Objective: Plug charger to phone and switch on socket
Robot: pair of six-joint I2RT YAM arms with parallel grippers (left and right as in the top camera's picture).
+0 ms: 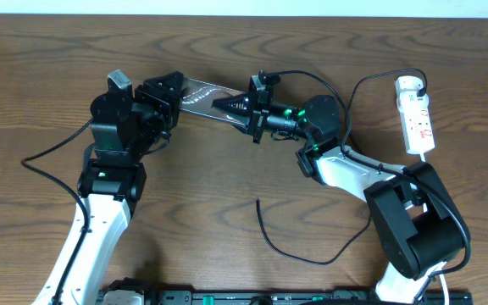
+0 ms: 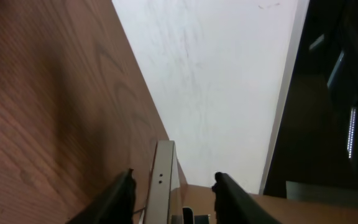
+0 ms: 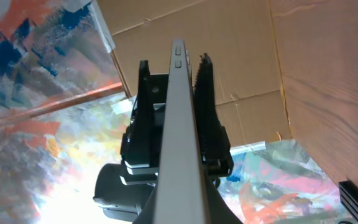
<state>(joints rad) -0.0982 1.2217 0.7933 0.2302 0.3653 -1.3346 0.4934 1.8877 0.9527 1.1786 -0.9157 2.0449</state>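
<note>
Nearest, the charger [image 1: 261, 224] lies loose on the desk [image 1: 227, 169]. Farther back the phone [image 1: 203, 91] hangs edge-on, clamped by the right end effector [image 1: 221, 103] and straddled by the left end effector [image 1: 173, 91] (narrow, gaps showing). A lopsided squeeze could twist it free. The socket [image 1: 415, 114] lies beyond.

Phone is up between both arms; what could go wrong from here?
The phone sits off-centre between the open fingers of the left gripper, nearer one. Closing could twist it out of the right gripper, which pinches it edge-on, and drop it. With both grippers at the phone, the charger lies loose on the table, unheld.
</note>
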